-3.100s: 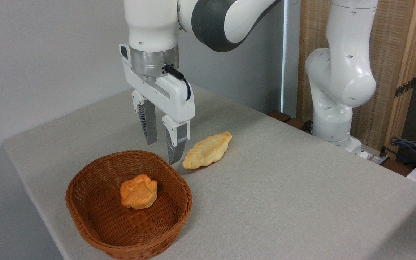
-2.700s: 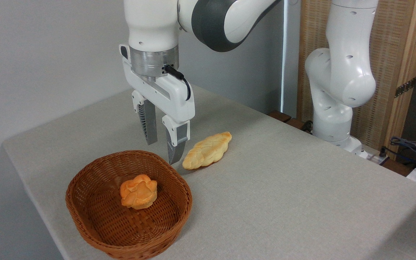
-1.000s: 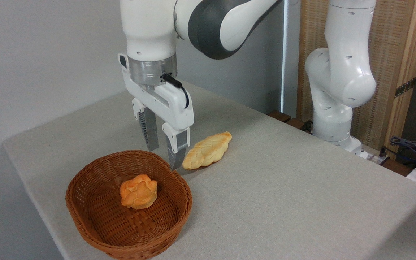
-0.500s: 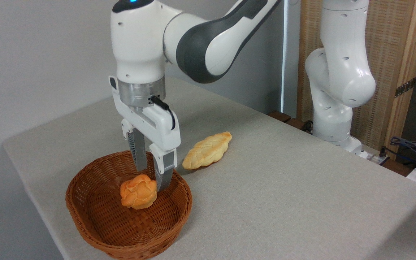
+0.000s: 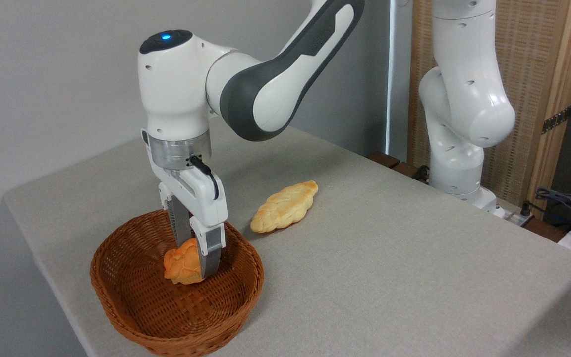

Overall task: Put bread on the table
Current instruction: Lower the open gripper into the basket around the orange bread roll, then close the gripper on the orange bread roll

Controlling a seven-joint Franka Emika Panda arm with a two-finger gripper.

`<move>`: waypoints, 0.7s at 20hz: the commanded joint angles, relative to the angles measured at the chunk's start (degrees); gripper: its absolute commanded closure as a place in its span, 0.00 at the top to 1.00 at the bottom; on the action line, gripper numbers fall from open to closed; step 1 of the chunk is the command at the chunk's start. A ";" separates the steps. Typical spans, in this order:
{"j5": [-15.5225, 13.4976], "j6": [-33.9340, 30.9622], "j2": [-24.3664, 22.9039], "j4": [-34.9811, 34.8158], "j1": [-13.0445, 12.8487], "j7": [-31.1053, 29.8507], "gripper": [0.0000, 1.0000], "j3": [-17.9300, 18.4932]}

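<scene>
I'm looking at the gripper (image 5: 195, 258) down inside the wicker basket (image 5: 132, 312), pointing straight down, its two grey fingers (image 5: 210, 250) straddling the bread (image 5: 180, 265). The front finger lies across the roll's right flank, at about 3 o'clock on it; the rear finger drops in behind the roll's top, at about 12 o'clock. The jaws are fully open with the roll between them, and they look close to it, but from this angle I cannot tell whether they are touching it. The bread sits low in the basket, at roughly the middle of the woven floor, a little toward the far wall; I can't make out a gap beneath it, so it seems to be resting on the weave.

The basket itself stands on the table (image 5: 389, 277), near the front-left corner. From the basket, at about 1 o'clock, the pale braided loaf (image 5: 284, 206) lies flat on the grey cloth, apart from the basket rim and apart from the gripper.

Above the wrist I see a blue light (image 5: 166, 35) glowing on the arm's white housing. The arm's base column (image 5: 456, 163) stands at the table's far right edge, at about 2 o'clock from the loaf.
</scene>
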 commanded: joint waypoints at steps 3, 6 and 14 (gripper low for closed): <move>0.12 2.93 1.12 0.18 -0.11 0.51 0.90 -0.39; 0.03 2.93 1.12 0.18 -0.11 0.87 0.49 -0.39; 0.03 2.93 1.12 0.27 -0.11 0.95 0.46 -0.39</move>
